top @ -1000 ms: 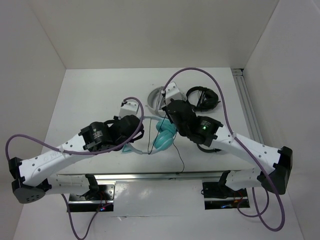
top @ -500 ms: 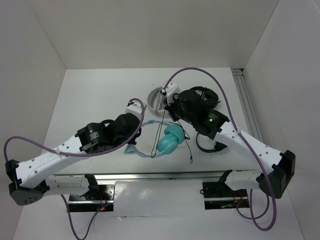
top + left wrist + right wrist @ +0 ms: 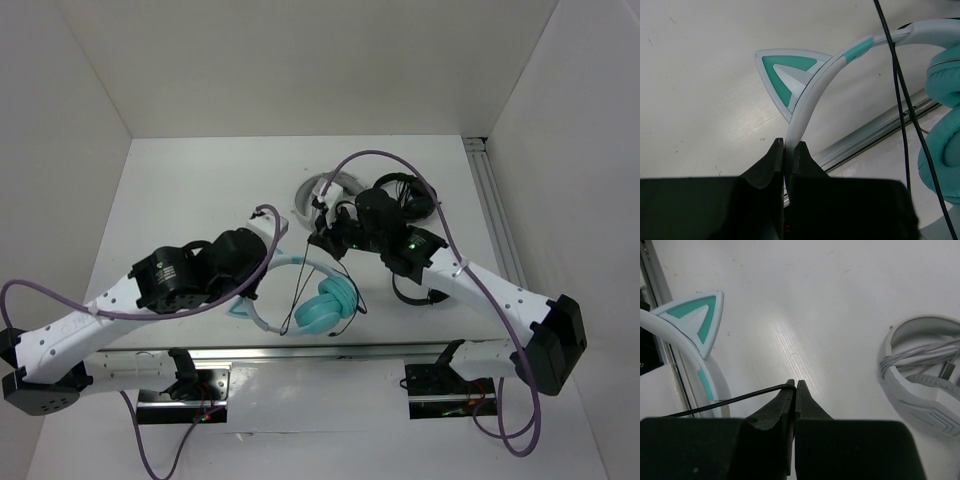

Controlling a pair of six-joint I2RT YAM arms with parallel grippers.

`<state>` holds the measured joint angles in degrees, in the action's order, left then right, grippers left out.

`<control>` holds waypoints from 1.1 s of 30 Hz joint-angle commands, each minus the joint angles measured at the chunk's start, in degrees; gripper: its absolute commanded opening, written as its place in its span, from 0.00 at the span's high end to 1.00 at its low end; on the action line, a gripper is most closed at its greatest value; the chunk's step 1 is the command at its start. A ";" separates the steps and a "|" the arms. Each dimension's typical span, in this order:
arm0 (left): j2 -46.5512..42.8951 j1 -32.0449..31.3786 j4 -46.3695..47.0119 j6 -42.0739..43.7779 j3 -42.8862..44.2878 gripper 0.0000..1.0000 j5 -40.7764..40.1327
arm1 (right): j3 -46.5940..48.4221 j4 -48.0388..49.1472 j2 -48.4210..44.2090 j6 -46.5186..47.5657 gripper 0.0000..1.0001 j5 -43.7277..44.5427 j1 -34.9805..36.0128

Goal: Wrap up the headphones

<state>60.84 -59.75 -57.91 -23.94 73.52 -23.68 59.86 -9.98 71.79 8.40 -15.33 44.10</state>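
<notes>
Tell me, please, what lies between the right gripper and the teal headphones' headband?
Only the thin black cable: pinched in the right gripper, it stretches left to the headband. The right wrist view shows this.

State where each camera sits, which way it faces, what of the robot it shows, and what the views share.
Top external: above and behind the bases, looking down on the table; shows the left arm and right arm at the headphones.
Left wrist: on the left arm, looking along the left gripper, shut on the headband.
Right wrist: on the right arm, looking along the right gripper, shut on the cable; grey-white headphones beyond.
Shared: both wrist views show the headband and a cat ear.
</notes>
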 commanded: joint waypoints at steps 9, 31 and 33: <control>-3.27 -2.04 -10.82 1.00 15.96 1.00 2.76 | 3.61 7.86 10.21 1.89 0.98 8.40 -4.11; -0.81 -2.04 -13.27 -4.53 15.42 1.00 -7.34 | -7.10 27.98 10.57 -13.76 0.71 -23.51 0.81; -0.29 -2.04 -13.28 -5.24 16.04 1.00 -8.66 | -8.35 31.84 10.56 -15.86 0.71 -24.04 0.82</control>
<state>60.64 -61.60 -73.38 -25.85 86.91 -28.93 53.47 10.63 85.10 -2.92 -36.91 44.51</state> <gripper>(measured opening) 0.121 0.289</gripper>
